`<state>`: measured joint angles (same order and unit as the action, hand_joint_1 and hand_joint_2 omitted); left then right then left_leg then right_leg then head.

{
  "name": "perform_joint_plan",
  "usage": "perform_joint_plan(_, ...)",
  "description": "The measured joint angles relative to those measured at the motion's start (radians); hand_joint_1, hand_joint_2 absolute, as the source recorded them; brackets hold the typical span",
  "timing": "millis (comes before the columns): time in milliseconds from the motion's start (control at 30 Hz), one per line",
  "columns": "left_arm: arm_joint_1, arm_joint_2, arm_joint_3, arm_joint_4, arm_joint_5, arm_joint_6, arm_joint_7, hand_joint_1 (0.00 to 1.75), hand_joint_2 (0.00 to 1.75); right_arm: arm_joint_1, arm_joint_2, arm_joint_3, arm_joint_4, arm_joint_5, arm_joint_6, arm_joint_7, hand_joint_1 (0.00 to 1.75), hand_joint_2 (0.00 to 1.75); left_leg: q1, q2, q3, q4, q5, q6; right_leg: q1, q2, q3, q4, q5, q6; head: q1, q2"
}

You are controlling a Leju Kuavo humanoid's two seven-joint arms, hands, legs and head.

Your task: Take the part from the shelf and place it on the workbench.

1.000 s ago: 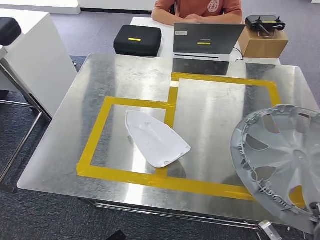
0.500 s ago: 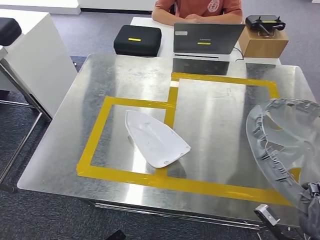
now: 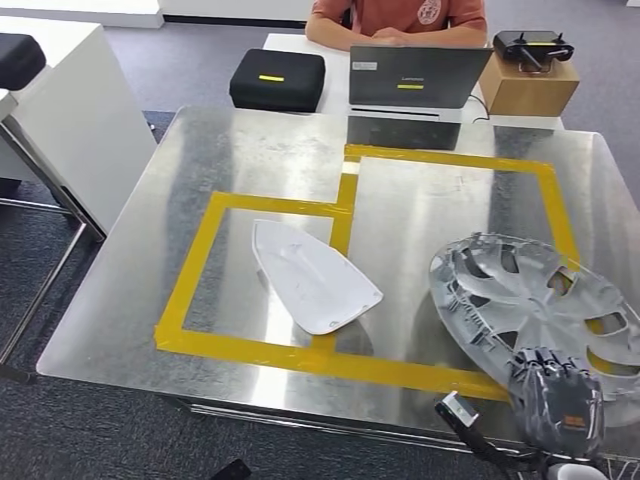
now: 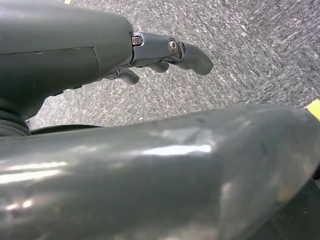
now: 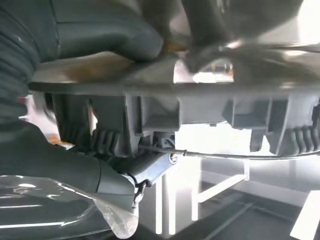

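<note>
The right robot hand (image 3: 557, 402) grips the near rim of the hubcap (image 3: 528, 300), which lies low over the right of the steel surface (image 3: 249, 160). The left robot hand (image 4: 151, 52) hangs slack, holding nothing. A white panel (image 3: 313, 277) lies left.

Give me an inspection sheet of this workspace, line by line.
Surface: steel workbench marked with yellow tape rectangles.
Job's things: grey wheel cover lying over the right rectangle; white part in the left one.
Clutter: nothing seen on the bench.
Hands: right hand grips the wheel cover's near rim; left hand hangs over carpet, holding nothing.
Cables: nothing seen on the bench.
Surroundings: person at a laptop, black case, cardboard box.
</note>
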<state>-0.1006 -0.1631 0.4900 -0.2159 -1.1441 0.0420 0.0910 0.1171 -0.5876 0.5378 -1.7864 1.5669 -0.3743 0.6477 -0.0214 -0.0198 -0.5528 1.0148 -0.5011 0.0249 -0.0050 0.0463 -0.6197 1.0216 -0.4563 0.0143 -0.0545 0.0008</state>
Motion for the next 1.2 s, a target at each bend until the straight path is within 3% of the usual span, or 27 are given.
perform_joint_plan(267,-0.001,0.000,0.007,0.000,-0.001,-0.006,0.000,0.00,0.00,-0.037,-0.028,0.107,0.020,0.001,0.001,-0.003,1.75,1.75,0.000,0.000,0.000,0.000,0.000,0.000,0.000,0.000,0.000,0.000,0.000,0.000,0.000,0.000)
perform_joint_plan(900,-0.001,0.001,0.009,0.000,-0.007,-0.006,0.001,0.00,0.00,-0.062,-0.038,0.166,0.037,0.001,0.000,-0.004,1.75,1.75,0.000,0.000,0.000,0.000,0.000,0.000,0.000,0.000,0.000,0.000,0.000,0.000,0.000,0.000)
perform_joint_plan(1033,-0.001,0.000,0.009,0.000,-0.008,-0.006,-0.001,0.00,1.75,-0.071,-0.041,0.175,0.038,0.001,0.001,-0.002,0.00,0.00,0.000,0.000,0.001,0.000,0.000,0.000,0.000,0.000,0.000,0.000,0.000,0.000,0.000,0.000)
perform_joint_plan(1067,-0.001,0.000,0.009,0.000,-0.008,-0.006,-0.003,0.00,1.75,-0.074,-0.043,0.178,0.039,0.001,0.001,-0.002,0.00,0.00,0.000,0.000,0.001,0.000,0.000,0.000,0.000,0.000,0.000,0.000,0.000,0.000,0.000,0.000)
perform_joint_plan(1200,-0.001,0.001,0.009,0.000,-0.007,-0.006,-0.017,0.00,0.00,-0.081,-0.049,0.180,0.041,0.001,0.001,-0.002,0.00,0.00,0.000,0.000,0.001,0.000,0.000,0.000,0.000,0.000,0.000,0.000,0.000,0.000,0.000,0.000)
